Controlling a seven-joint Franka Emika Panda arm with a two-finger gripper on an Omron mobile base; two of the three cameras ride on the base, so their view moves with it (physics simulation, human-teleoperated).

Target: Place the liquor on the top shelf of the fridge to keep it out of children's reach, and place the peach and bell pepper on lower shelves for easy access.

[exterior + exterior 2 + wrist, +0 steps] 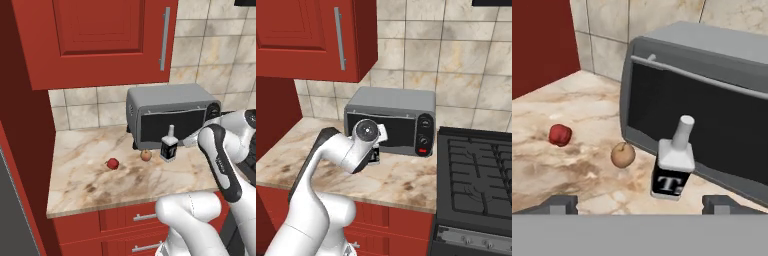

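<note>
The liquor [673,167], a white square bottle with a black label and pale cap, stands upright on the counter just in front of the toaster oven. Left of it lies the orange-tan peach [622,155], and further left the red bell pepper [560,134]. In the left base view they form a row: liquor [169,145], peach [145,155], bell pepper [113,163]. My gripper [641,205] is open and empty, a short way back from the bottle, with its fingertips [562,204] spread wide to either side. The fridge [12,215] shows as a dark grey panel at the lower left; its top shelf is out of view.
A grey toaster oven [172,115] stands against the tiled wall right behind the bottle. Red upper cabinets [100,35] hang over the marble counter [90,185]. A black stove [476,170] adjoins the counter on the right. My own arm [336,155] covers most of the bottle in the right base view.
</note>
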